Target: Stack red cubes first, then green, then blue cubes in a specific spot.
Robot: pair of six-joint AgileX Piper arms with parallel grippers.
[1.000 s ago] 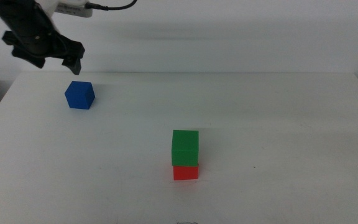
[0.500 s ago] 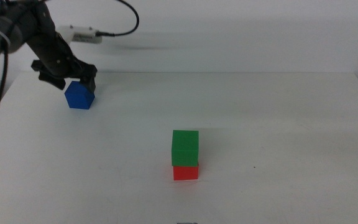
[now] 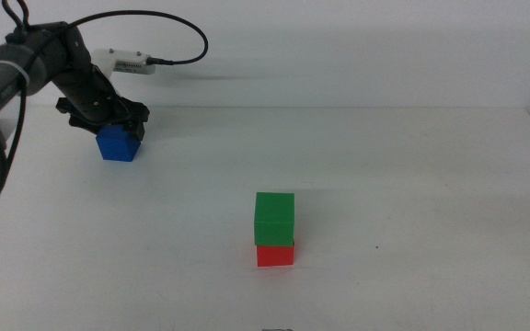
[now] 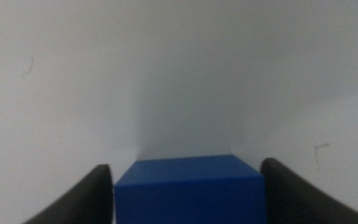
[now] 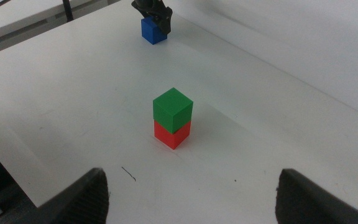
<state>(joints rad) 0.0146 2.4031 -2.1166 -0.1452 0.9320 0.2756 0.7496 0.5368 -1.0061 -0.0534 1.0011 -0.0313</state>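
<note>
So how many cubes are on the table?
3. The green cube sits on top of the red cube near the middle. The blue cube is far off on the left side, between the open jaws of the left tool. None look hidden.

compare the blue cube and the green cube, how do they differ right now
The blue cube rests on the table; the green cube rests on the red cube. The blue cube sits between the open jaws of the left tool; nothing is near the green cube. The right tool waits apart. Both cubes look alike in size and are plain.
</note>
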